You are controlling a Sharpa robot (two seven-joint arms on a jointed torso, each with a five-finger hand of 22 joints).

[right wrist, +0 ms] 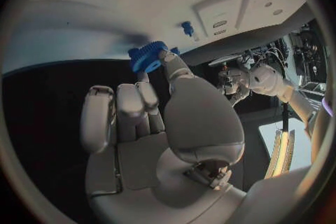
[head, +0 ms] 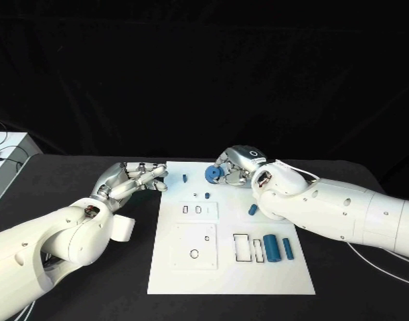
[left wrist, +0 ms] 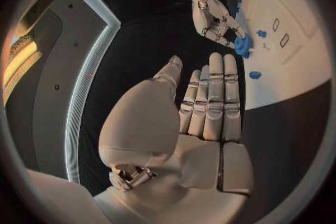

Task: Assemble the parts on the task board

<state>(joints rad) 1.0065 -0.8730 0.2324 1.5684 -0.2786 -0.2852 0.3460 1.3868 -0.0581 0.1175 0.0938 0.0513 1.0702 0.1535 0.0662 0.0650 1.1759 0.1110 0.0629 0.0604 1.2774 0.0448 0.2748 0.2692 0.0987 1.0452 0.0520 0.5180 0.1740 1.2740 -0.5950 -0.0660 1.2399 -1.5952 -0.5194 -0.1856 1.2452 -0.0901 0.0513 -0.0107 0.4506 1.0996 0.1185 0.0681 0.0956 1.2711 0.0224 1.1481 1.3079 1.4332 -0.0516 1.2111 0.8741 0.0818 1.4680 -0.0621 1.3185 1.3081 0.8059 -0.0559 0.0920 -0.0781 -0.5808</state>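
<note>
Left hand (head: 138, 176) flat, fingers together, holding nothing. Right hand (head: 237, 166) curled, thumb and fingertip pinching gear (right wrist: 148, 56).

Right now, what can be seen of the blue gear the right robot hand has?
The blue gear is a small round toothed wheel, plastic by its look, matte and evenly blue. The right robot hand pinches it between fingertips, holding it at the far end of the white task board, near a small blue peg. Whether it touches the board cannot be told.
</note>
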